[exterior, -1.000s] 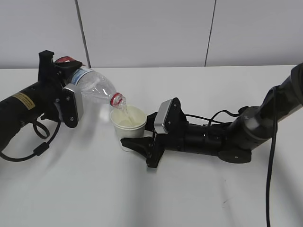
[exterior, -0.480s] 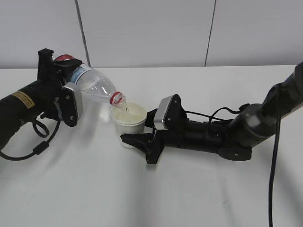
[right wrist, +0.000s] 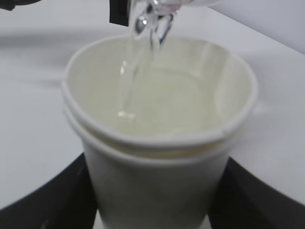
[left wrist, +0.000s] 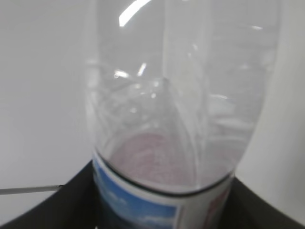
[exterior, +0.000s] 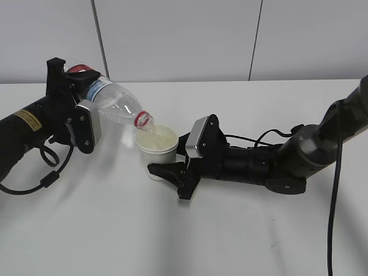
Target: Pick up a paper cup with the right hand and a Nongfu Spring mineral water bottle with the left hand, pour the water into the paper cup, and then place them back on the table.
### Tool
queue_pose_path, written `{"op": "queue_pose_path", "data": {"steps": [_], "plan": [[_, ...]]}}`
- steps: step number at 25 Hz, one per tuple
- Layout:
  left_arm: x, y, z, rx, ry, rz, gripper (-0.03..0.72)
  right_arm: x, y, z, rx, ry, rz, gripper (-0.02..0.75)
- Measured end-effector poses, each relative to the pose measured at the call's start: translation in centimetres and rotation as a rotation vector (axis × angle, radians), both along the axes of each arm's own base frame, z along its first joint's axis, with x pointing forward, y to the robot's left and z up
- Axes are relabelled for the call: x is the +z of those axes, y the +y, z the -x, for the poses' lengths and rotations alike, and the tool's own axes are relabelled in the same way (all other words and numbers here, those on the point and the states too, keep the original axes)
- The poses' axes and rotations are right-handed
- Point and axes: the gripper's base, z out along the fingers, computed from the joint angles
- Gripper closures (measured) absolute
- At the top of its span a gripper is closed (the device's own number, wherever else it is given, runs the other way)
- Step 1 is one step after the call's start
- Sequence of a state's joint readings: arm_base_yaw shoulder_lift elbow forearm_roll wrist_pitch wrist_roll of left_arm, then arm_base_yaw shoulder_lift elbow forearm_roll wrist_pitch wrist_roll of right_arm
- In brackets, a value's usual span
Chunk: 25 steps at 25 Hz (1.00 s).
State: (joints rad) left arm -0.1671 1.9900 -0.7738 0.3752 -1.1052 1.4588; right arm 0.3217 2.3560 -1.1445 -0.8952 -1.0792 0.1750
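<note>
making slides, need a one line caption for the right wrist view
Water streams from the tilted bottle into the paper cup held between the right gripper's fingers.

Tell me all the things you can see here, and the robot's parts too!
Paper cup: one, white with a cream inside, held just above the table in the middle, water streaming in.
Water bottle: one, clear with a red neck ring and a red-and-white label, tilted with its mouth over the cup.
Table: one, white, underneath everything.
Wall: pale grey panels, behind the table.
Cables: several, black, one hanging on the right and others looping along both arms.
Left hand: one, black, gripping the bottle.
Right hand: one, black, gripping the cup.
</note>
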Motion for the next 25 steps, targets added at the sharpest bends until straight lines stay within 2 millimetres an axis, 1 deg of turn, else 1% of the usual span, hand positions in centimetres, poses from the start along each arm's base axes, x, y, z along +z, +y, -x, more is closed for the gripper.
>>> {"op": "queue_pose_path", "data": {"steps": [3,4,11,14,19,25], "plan": [[0.0,0.0,0.0,0.0,0.003,0.006,0.296,0.0,0.0,0.0,0.0,0.0,0.0,0.282],[0.0,0.0,0.0,0.007,0.019,0.036,0.296,0.0,0.0,0.0,0.0,0.0,0.0,0.282],[0.1,0.6,-0.3,0.096,0.206,0.446,0.296,0.0,0.0,0.0,0.0,0.0,0.0,0.282],[0.1,0.4,-0.3,0.102,0.268,0.574,0.296,0.1,0.0,0.0,0.0,-0.002,-0.006,0.282],[0.1,-0.6,0.0,0.084,0.372,0.756,0.296,0.1,-0.1,-0.2,-0.025,0.001,-0.019,0.282],[0.1,-0.9,0.1,0.084,0.544,1.069,0.296,0.2,-0.2,-0.4,-0.052,0.006,-0.03,0.282]]}}
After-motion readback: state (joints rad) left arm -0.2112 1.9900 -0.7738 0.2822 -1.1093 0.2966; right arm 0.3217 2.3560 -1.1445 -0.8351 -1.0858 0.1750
